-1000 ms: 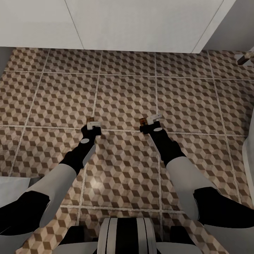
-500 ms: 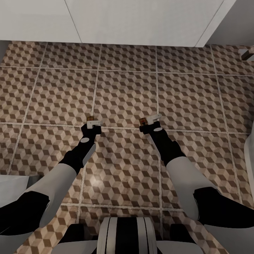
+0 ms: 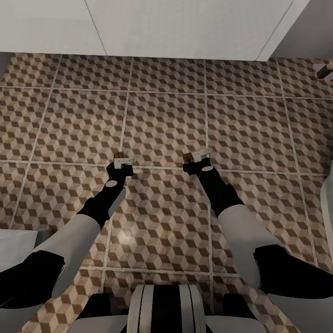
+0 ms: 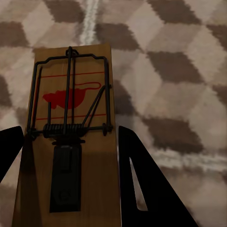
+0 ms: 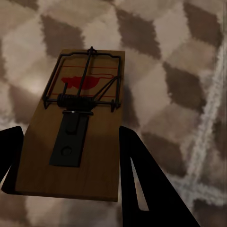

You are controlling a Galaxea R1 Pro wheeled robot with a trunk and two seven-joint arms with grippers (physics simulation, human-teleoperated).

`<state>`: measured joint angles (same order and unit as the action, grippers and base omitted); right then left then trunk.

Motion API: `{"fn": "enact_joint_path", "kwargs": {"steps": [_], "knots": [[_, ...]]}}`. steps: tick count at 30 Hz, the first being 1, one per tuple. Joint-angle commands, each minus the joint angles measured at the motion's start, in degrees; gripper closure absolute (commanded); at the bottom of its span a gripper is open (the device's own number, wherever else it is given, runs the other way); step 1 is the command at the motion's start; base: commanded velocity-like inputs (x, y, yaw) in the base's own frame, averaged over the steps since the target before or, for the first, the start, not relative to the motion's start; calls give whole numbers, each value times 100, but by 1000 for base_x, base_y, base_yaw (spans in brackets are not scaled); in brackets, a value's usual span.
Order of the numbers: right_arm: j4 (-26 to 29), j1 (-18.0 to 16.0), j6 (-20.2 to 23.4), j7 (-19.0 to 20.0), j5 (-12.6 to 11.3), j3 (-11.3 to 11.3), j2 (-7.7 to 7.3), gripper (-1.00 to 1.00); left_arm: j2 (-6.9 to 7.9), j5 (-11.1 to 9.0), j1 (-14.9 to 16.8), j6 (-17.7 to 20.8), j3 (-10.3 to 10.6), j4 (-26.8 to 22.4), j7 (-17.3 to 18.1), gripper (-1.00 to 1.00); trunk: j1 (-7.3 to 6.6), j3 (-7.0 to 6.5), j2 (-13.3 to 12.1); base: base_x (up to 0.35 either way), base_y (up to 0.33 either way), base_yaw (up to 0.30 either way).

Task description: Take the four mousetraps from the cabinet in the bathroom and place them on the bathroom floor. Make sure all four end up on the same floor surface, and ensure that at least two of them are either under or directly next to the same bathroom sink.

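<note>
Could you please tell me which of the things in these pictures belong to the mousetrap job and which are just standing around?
Part of the job:
- mousetrap in the left gripper, seen close up
- mousetrap in the right gripper, seen close up
- bathroom floor, cube-patterned tiles

Just there:
- white unit at the far edge of the floor

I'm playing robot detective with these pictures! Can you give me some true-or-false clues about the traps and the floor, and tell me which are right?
1. Each end effector holds a mousetrap. True: the left end effector grips one mousetrap, the right end effector another.
2. The floor is plain white. False: the bathroom floor has a brown, beige and white cube pattern.
3. Each trap has a red mouse picture. True.
4. A trap already lies on the tiles. False: the head view shows none lying there; both are held above them.
</note>
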<state>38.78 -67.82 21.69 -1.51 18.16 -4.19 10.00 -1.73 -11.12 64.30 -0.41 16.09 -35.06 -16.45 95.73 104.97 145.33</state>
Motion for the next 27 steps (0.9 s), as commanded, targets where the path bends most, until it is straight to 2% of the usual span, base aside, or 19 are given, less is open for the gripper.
{"fn": "enact_joint_path", "kwargs": {"steps": [1, 10, 27], "knots": [[10, -21, 36, -11, 11, -11, 0, 100, 6, -57, 3, -3, 42, -2, -52, 100, -1, 3, 1, 0, 0, 0], [15, -63, 36, -9, 3, -11, 0, 100, 6, -57, -2, -3, 52, 0, -52, 100, -1, 3, 1, 21, 0, 0], [15, -157, 42, -13, 9, -11, 0, 100, -12, -51, -3, -3, 50, -45, -52, 100, -1, 3, 1, 286, 0, 0]]}}
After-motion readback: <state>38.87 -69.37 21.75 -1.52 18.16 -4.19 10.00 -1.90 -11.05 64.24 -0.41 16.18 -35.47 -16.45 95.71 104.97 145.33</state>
